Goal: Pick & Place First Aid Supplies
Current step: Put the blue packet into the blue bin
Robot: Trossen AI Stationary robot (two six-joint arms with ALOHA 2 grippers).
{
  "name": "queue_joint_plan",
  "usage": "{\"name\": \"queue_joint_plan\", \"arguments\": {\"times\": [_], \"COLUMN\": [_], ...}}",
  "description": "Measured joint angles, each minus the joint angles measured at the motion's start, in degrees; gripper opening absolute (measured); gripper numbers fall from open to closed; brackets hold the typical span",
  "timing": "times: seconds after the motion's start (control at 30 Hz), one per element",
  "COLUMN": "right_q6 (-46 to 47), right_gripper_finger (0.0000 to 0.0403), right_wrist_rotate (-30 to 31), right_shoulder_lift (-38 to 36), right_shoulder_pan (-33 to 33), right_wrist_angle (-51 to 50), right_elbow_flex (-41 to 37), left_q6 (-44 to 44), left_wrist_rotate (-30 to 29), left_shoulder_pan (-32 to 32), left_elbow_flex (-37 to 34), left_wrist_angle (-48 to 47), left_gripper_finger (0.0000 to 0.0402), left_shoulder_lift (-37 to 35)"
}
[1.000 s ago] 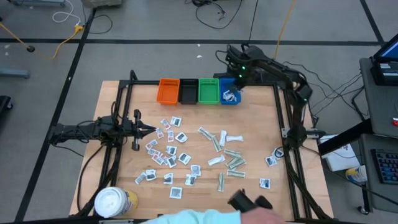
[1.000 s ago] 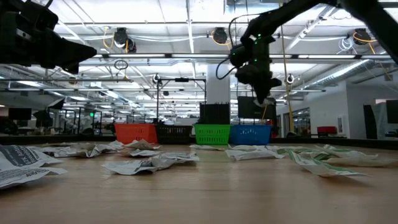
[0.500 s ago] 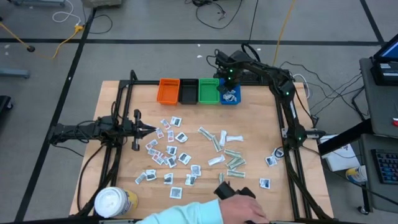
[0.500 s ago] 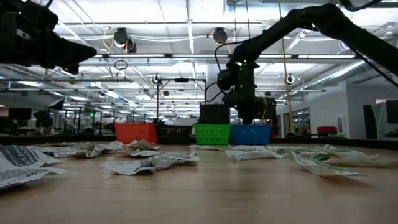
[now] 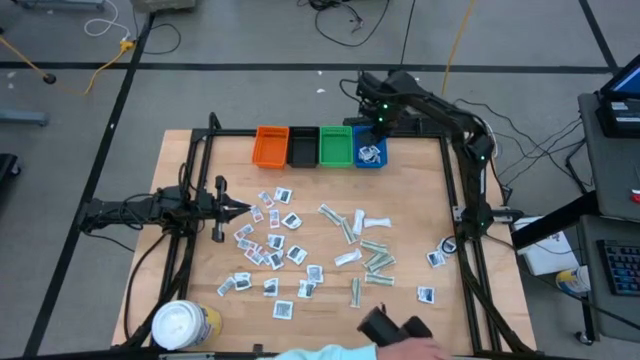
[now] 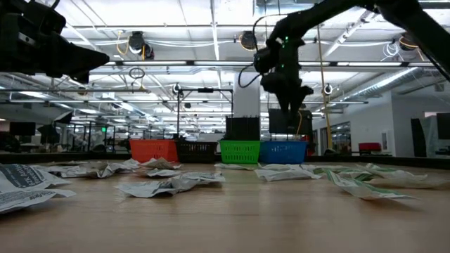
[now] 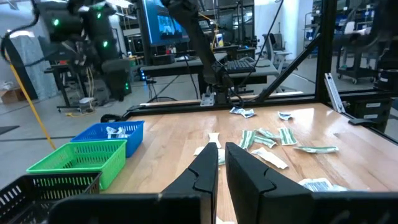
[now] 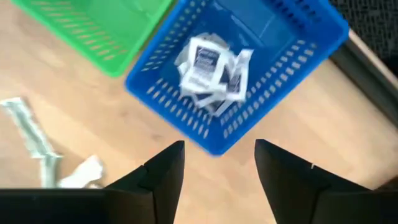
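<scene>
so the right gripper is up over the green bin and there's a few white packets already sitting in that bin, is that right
Not quite. The right gripper is open and hangs above the blue bin, not the green bin, and the white packets lie in the blue one. The right wrist view shows this; the high view also shows white packets in the blue bin.

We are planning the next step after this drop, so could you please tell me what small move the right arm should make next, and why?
Probably swing back toward the table centre. The right gripper hangs open and empty above the blue bin, where white sachets already lie, while many packets remain scattered on the table. The green-white strip wrappers look closest to that arm. The left gripper waits by the sachets.
</scene>
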Motion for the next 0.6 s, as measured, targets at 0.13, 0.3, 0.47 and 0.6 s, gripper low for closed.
{"name": "queue_joint_plan", "arguments": {"times": [0.13,0.3,0.47,0.6], "right_q6": [3.56,6.7,10.36,14.14], "right_gripper_finger": [0.0195,0.0187,0.0178,0.0176], "right_wrist_rotate": [0.0,0.19,-0.07,-0.04], "right_shoulder_lift": [-2.6,-6.36,-12.07,-18.17], "right_shoulder_pan": [1.3,3.87,10.33,16.69], "right_wrist_angle": [-3.54,-1.98,1.05,1.13], "right_elbow_flex": [0.01,-5.23,-14.55,-22.53], "left_q6": [-0.01,0.01,0.01,0.0], "left_wrist_rotate": [-0.02,-0.01,0.0,0.0], "left_shoulder_pan": [0.0,0.01,0.0,0.02], "left_elbow_flex": [-0.01,0.01,0.01,0.0], "left_wrist_angle": [0.0,0.0,0.0,0.0], "left_gripper_finger": [0.0037,0.0037,0.0037,0.0037], "left_shoulder_lift": [-0.01,0.0,-0.01,0.0]}}
